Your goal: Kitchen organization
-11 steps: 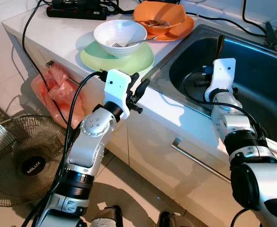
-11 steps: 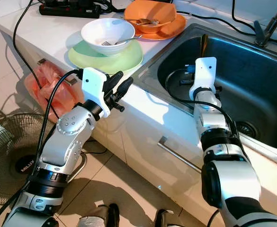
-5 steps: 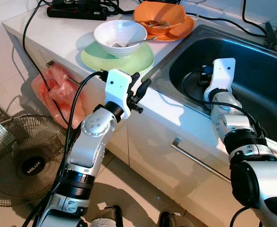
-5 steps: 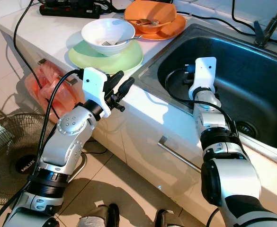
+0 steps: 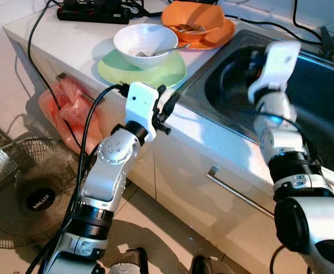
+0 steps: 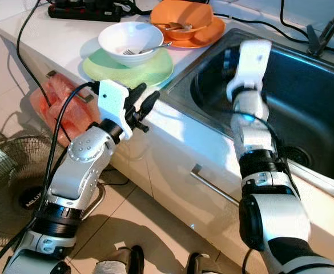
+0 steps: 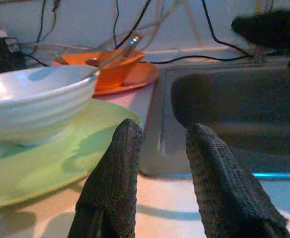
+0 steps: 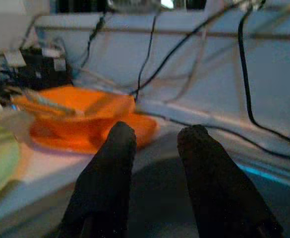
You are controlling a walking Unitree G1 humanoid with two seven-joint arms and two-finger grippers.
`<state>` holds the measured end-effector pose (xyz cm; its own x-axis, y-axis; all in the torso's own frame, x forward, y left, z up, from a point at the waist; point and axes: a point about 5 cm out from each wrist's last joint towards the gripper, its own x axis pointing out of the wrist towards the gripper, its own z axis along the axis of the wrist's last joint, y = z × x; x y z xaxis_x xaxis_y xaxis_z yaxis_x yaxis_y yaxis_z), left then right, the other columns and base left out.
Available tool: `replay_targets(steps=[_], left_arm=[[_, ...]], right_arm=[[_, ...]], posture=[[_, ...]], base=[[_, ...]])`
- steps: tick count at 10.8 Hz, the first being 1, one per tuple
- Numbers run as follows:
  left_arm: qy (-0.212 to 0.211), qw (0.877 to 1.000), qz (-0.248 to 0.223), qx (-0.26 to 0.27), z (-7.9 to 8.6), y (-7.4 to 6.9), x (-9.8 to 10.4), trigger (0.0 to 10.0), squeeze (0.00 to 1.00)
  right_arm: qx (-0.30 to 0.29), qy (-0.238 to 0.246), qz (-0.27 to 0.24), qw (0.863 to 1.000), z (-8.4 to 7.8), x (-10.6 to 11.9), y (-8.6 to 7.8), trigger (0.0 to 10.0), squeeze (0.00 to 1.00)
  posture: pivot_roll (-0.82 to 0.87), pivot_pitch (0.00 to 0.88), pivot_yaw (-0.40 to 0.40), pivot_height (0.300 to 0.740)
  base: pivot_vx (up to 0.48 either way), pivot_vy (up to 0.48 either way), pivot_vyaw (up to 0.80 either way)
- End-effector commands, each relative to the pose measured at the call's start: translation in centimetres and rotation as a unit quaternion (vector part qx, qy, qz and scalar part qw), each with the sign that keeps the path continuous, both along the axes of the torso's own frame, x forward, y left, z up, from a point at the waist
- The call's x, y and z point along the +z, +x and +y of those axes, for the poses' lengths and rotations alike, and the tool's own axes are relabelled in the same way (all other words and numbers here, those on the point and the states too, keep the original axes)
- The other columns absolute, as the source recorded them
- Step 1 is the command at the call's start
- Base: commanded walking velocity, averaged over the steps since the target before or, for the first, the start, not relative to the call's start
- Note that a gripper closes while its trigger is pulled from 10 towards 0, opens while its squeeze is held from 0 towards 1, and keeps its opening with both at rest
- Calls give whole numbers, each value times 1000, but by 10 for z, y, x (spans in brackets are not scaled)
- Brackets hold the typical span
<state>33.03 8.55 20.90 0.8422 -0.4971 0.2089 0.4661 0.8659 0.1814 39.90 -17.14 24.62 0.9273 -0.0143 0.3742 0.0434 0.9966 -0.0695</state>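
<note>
Two stacks of dishes sit on the white counter (image 5: 69, 45) left of the steel sink (image 5: 326, 97): a white bowl (image 5: 145, 41) with a fork (image 5: 155, 52) in it rests on a green plate (image 5: 141, 71), and behind that an orange bowl (image 5: 190, 20) sits on an orange plate (image 5: 215, 35) right by the sink's edge. A black power strip (image 5: 92, 11) lies at the back of the counter, cables trailing off it.

The left gripper (image 5: 165, 109) hovers at the counter's front edge, just beside the green plate, fingers slightly apart and holding nothing — its wrist view shows the gap clearly, with the white bowl and green plate close ahead.

The right gripper (image 8: 157, 144) is up over the sink, its arm blurred in the head views. Its fingers (image 8: 110, 168) are parted too, empty, pointing toward the orange plate and the wall cables behind.

Down on the floor there's a fan (image 5: 24, 194), plus a pink plastic bag (image 5: 69, 105) hanging off the cabinet front.
</note>
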Motion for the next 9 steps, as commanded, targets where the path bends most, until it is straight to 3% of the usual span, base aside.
replay_targets(steps=[1,4,6,9], left_arm=[[23,999,-25,11,-1,2,7,10000,0],[54,994,-81,55,3,7,24,10000,0],[89,983,-136,88,9,13,45,10000,0],[154,970,-154,104,8,30,49,10000,0]], right_arm=[[2,-5,-16,1000,-1,-2,-5,10000,0],[21,-36,-18,999,9,-18,-16,10000,0],[25,-26,2,999,14,-33,-22,10000,0],[37,-21,3,999,23,-36,-26,10000,0]], posture=[[52,161,1,740],[52,161,1,740],[59,163,3,740],[49,161,9,740]], base=[[0,0,0],[0,0,0],[0,0,0],[0,0,0]])
